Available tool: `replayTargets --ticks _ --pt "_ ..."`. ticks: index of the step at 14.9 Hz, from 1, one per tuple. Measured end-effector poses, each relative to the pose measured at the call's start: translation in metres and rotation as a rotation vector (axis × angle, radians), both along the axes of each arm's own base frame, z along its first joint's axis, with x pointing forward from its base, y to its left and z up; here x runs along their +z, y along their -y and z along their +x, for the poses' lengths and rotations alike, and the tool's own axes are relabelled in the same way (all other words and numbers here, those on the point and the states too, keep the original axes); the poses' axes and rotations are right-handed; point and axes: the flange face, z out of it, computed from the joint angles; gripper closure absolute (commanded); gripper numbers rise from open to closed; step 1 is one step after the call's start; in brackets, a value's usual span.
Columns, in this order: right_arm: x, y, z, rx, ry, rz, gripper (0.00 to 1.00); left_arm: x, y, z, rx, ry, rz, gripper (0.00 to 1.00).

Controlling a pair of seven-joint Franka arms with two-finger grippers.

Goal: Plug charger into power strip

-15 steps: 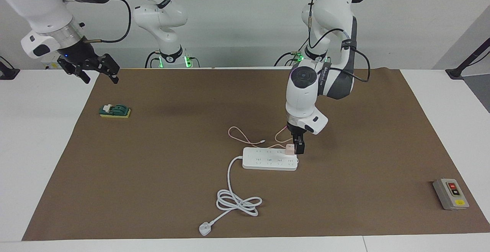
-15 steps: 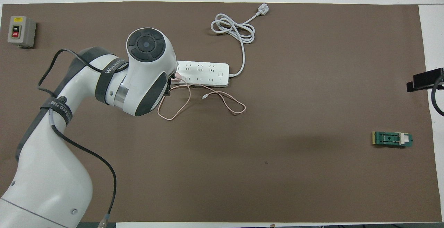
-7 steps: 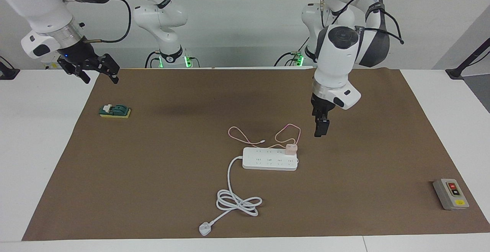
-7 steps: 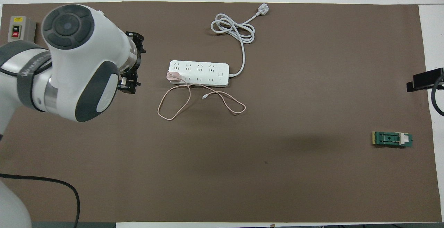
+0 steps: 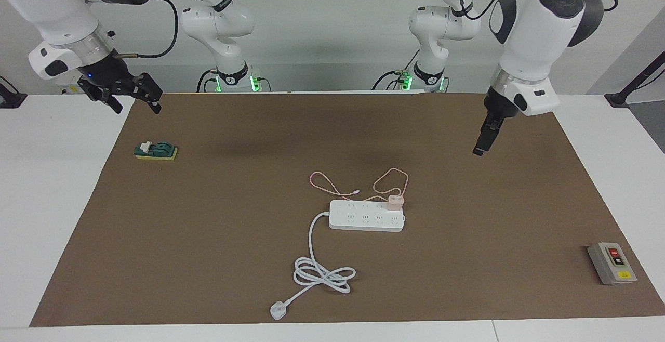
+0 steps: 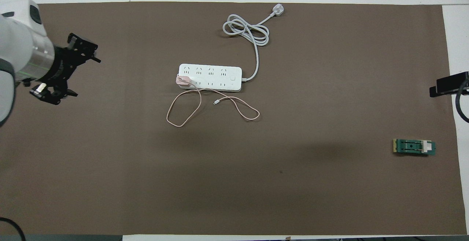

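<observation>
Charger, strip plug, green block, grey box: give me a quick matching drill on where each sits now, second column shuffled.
Things:
1. charger
2. strip plug
3. green block
4. grey box

Places:
A. toward the right arm's end of the table, below the right gripper
B. on the mat, farthest from the robots
C. on the power strip, at its end toward the left arm
D. at the mat's edge, toward the left arm's end

Pairs: 1-C, 2-B, 3-A, 4-D
</observation>
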Motion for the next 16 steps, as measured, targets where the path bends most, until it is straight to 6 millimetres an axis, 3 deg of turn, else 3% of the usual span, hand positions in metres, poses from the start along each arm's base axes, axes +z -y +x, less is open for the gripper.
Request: replayTargets --ticks 4,7,12,16 --pt "0.000 0.000 0.000 0.000 0.000 0.000 0.00 0.017 -0.066 -0.008 -0.223 -0.012 0.014 0.00" --pt "0.000 0.000 0.000 0.000 0.000 0.000 0.00 0.020 -0.096 -0.010 -0.435 -0.017 0.025 0.00" --pt "0.000 0.000 0.000 0.000 0.000 0.000 0.00 0.021 -0.113 -0.010 -0.784 -0.011 0.045 0.00" --pt "0.000 0.000 0.000 0.000 0.000 0.000 0.00 0.024 -0.113 -0.007 -0.853 0.010 0.059 0.00"
